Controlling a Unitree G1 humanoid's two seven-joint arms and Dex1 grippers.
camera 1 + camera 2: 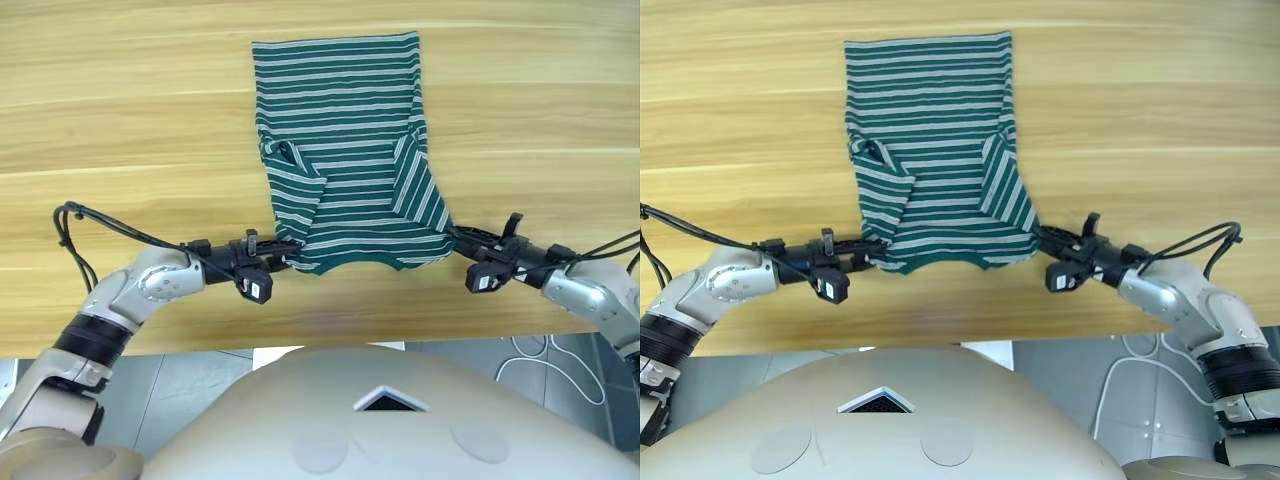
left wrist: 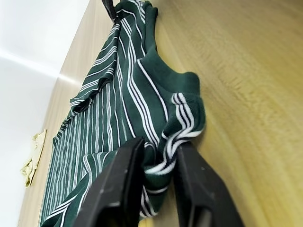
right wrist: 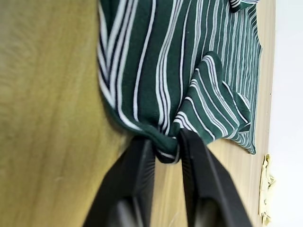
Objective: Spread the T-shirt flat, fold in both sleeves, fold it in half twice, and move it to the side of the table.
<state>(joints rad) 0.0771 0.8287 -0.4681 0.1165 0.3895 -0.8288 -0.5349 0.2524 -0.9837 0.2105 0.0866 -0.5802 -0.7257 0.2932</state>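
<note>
The T-shirt [image 1: 345, 130], dark green with thin white stripes, lies on the wooden tabletop [image 1: 120, 120] as a long, narrow shape running from the near edge toward the far edge. Both sleeves are already turned in over the body: one fold [image 1: 292, 165] lies along the left side and the other fold [image 1: 410, 175] along the right. The hem end is the far one and lies flat and square. The neckline end is the near one, and its curved edge [image 1: 352, 264] sits a little in from the near edge of the tabletop.

The left arm [image 1: 150, 280] comes in low over the near edge. The left jaws are closed down to the thickness of the cloth on the shirt's near left corner, and a bunched wad of striped fabric is pinched between the black fingers [image 2: 118, 184]. The right arm [image 1: 590, 290] mirrors it from the other side. The right jaws are likewise clamped on the near right corner, with the dark fingers [image 3: 137, 175] squeezing a small roll of cloth. The two pinched corners stand slightly raised, while the rest of the shirt rests on the wood.

A black cable [image 1: 100, 225] loops above the left arm. A white cord [image 1: 560, 365] lies on the grey floor below the near right corner of the tabletop. Beyond the far edge sits a small pale object [image 2: 32, 156], perhaps crumpled paper.
</note>
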